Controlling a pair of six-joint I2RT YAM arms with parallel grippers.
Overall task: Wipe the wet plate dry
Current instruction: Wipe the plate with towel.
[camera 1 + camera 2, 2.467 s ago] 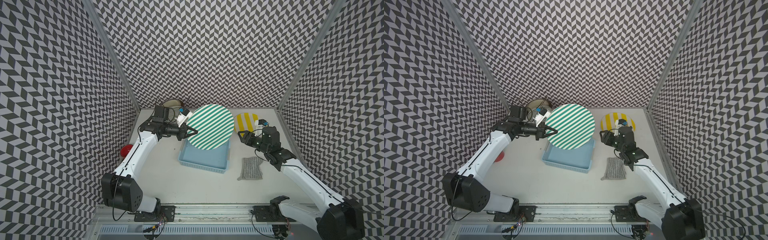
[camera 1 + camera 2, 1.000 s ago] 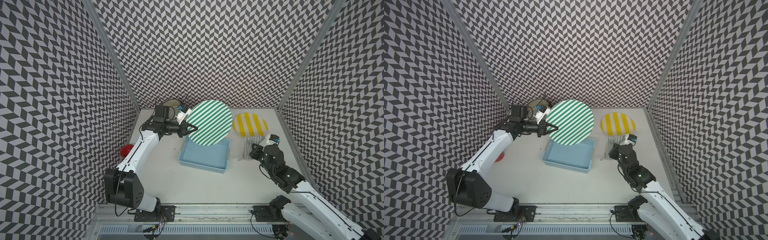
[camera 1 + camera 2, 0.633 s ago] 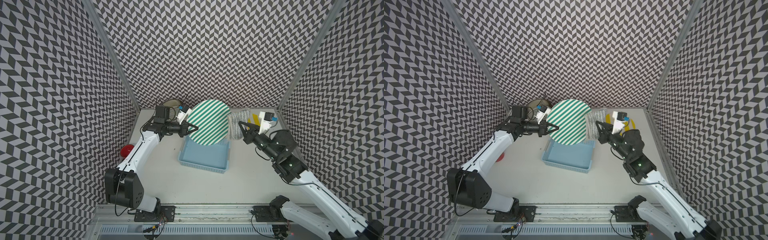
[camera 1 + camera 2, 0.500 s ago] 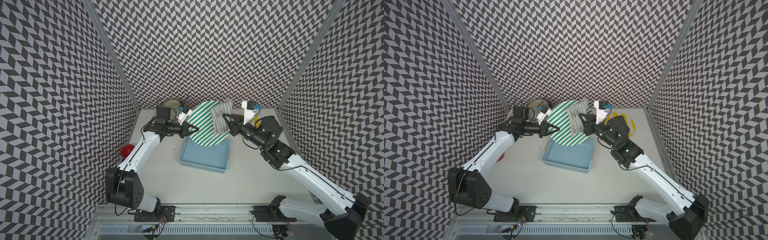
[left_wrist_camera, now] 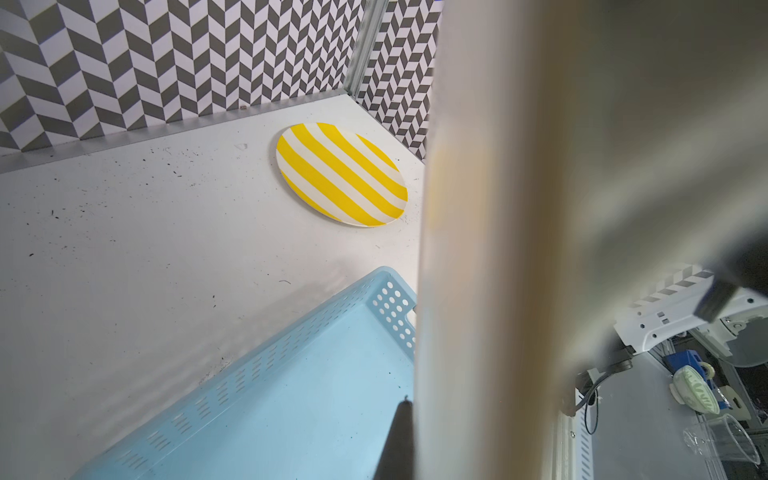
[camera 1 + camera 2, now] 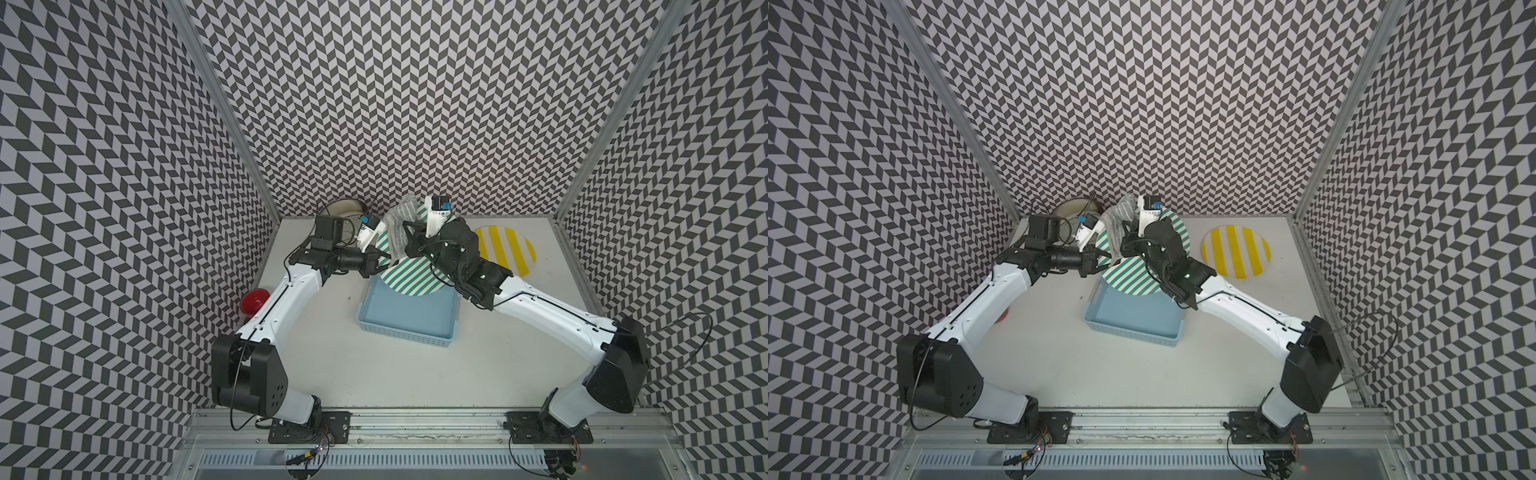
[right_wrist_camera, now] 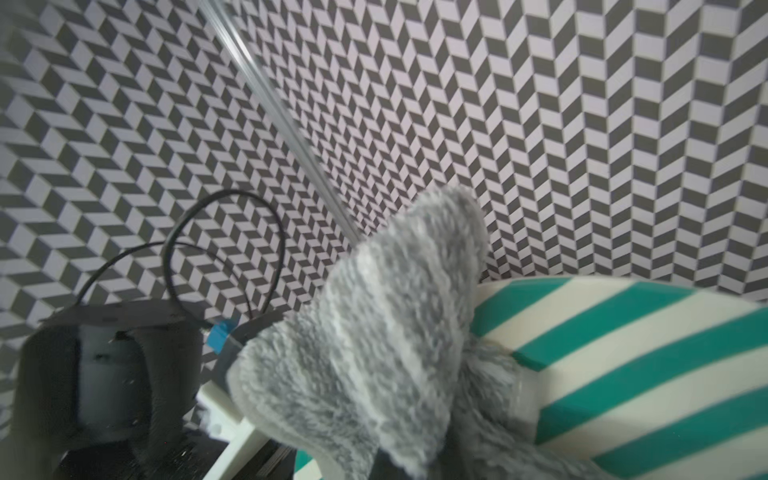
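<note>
The left jaws are clamped on the 9 o'clock rim of the green-striped plate [image 6: 409, 276], holding it tilted in the air over the 12 o'clock end of the blue basket [image 6: 405, 320]. The right jaws pinch the grey cloth [image 6: 398, 226], which lies against the plate's face near 11 o'clock. A yellow-striped plate [image 6: 505, 249] lies flat on the bench [image 6: 415, 374] at 3 o'clock.

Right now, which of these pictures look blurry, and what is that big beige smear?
Left wrist view: the smear is likely the green plate, too close to focus; the yellow plate and tray beyond are sharp. Right wrist view: the cloth fills the foreground, soft and fuzzy. Both top views: sharp, evenly lit, soft shadows only.
</note>
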